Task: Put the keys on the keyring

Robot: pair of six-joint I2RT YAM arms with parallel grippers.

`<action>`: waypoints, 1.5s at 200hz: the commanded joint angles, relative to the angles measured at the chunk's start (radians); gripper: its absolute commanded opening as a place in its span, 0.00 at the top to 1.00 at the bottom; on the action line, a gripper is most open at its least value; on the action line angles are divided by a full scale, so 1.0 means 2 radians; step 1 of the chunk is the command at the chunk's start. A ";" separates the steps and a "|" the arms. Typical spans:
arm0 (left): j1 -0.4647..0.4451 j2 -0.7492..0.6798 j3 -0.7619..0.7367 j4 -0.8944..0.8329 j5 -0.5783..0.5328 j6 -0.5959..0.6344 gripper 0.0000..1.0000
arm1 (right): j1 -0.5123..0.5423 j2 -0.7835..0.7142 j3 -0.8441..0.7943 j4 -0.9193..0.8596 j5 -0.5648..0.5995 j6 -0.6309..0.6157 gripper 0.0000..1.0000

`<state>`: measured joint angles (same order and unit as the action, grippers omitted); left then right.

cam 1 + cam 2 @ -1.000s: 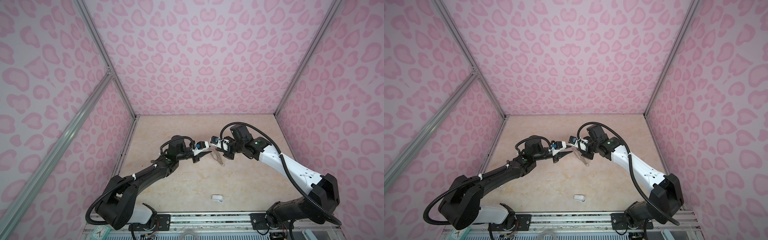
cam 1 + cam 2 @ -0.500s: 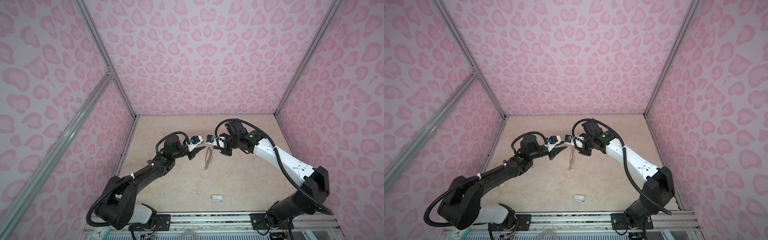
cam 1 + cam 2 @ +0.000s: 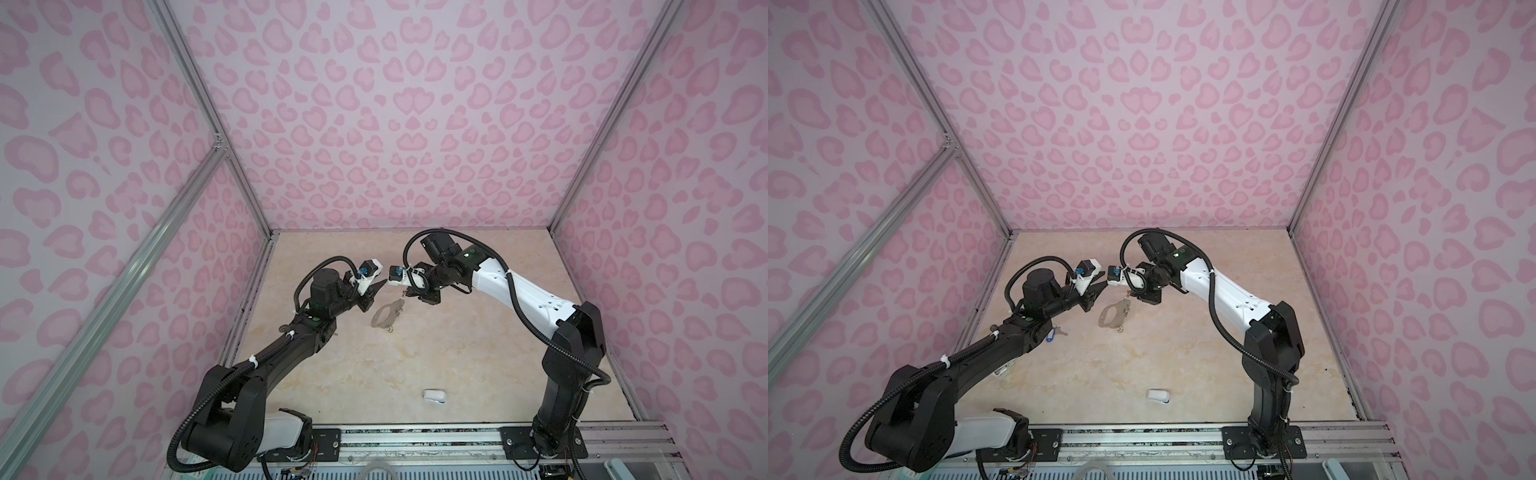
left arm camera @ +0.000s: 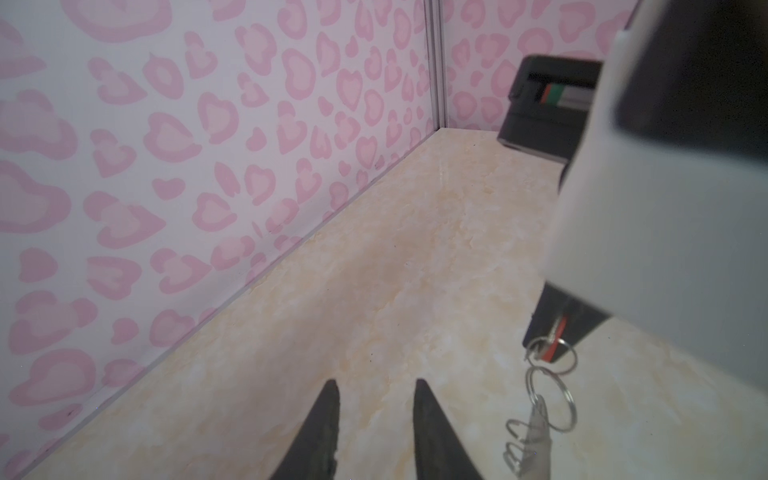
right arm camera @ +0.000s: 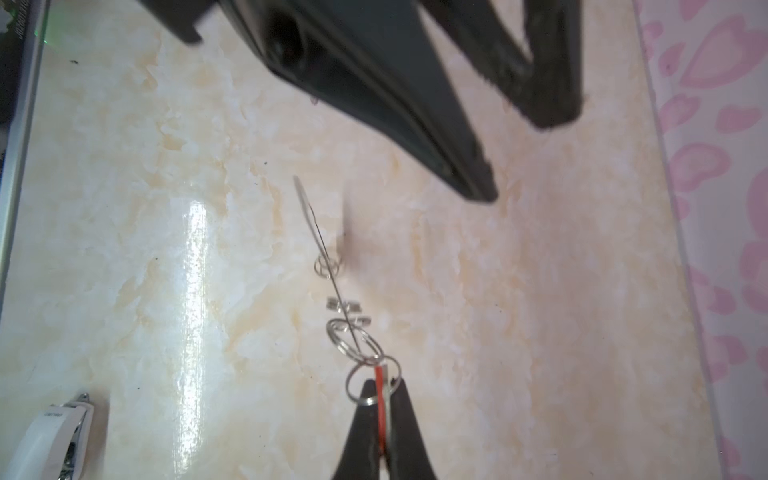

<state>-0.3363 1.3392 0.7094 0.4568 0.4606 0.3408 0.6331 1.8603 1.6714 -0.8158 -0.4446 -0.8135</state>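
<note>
Pink heart-print walls (image 3: 374, 124); beige marble-pattern floor (image 3: 457, 353); aluminium corner posts (image 3: 210, 104).

Grey keyring plate (image 3: 386, 314) ring-linked under orange-tagged key (image 5: 379, 386); blue-tagged key (image 3: 1052, 335) flat on table (image 3: 1183, 353).

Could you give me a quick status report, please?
Right gripper shut on red-tag key; left gripper open, empty. Keyring dangles from that key. Blue-tag key on table by left arm.
</note>
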 commanded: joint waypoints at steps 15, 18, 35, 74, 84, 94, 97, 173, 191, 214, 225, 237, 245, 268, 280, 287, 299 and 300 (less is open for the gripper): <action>0.004 0.021 0.018 -0.002 -0.022 -0.012 0.68 | -0.032 0.012 -0.041 -0.019 0.024 0.000 1.00; 0.004 0.022 0.019 -0.003 -0.023 -0.012 0.68 | -0.036 0.013 -0.045 -0.020 0.027 -0.002 1.00; 0.004 0.030 0.028 -0.011 -0.027 -0.009 0.68 | -0.049 0.014 -0.065 -0.024 0.043 -0.014 1.00; 0.004 0.033 0.028 -0.023 -0.054 -0.008 0.68 | -0.081 0.028 -0.089 -0.039 0.068 -0.031 1.00; 0.005 0.034 0.028 -0.027 -0.062 -0.008 0.68 | -0.089 0.033 -0.089 -0.046 0.078 -0.038 1.00; 0.006 0.035 0.027 -0.031 -0.066 -0.008 0.68 | -0.095 0.035 -0.112 -0.047 0.090 -0.043 1.00; 0.006 0.035 0.027 -0.032 -0.067 -0.008 0.68 | -0.097 0.036 -0.116 -0.046 0.092 -0.044 1.00; 0.015 0.065 0.058 -0.075 -0.079 -0.012 0.67 | -0.133 0.042 -0.178 -0.020 0.145 -0.043 0.99; 0.016 0.070 0.066 -0.080 -0.084 -0.014 0.68 | -0.139 0.043 -0.189 -0.015 0.157 -0.031 0.98; 0.017 0.072 0.066 -0.083 -0.085 -0.016 0.68 | -0.145 0.039 -0.202 -0.013 0.170 -0.023 0.97; 0.017 0.071 0.063 -0.084 -0.088 -0.016 0.67 | -0.148 0.037 -0.205 -0.014 0.177 -0.019 0.95; 0.019 0.069 0.061 -0.086 -0.091 -0.017 0.67 | -0.149 0.036 -0.204 -0.018 0.183 -0.013 0.94; 0.020 0.068 0.060 -0.088 -0.092 -0.017 0.67 | -0.149 0.038 -0.204 -0.019 0.187 -0.008 0.94; 0.025 0.063 0.057 -0.095 -0.099 -0.018 0.67 | -0.149 0.037 -0.213 -0.022 0.195 0.004 0.93; 0.028 0.059 0.055 -0.097 -0.102 -0.022 0.67 | -0.149 0.033 -0.221 -0.021 0.200 0.007 0.91; 0.031 0.057 0.053 -0.098 -0.103 -0.026 0.67 | -0.150 0.029 -0.226 -0.019 0.208 0.011 0.90; 0.036 0.053 0.050 -0.099 -0.105 -0.035 0.66 | -0.150 0.022 -0.235 -0.019 0.220 0.016 0.87; 0.036 0.054 0.050 -0.099 -0.105 -0.036 0.66 | -0.150 0.021 -0.236 -0.019 0.221 0.016 0.87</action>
<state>-0.2787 1.4673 0.8188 0.2684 0.2619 0.3061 0.3370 1.9034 1.2381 -0.7818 -0.1341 -0.8135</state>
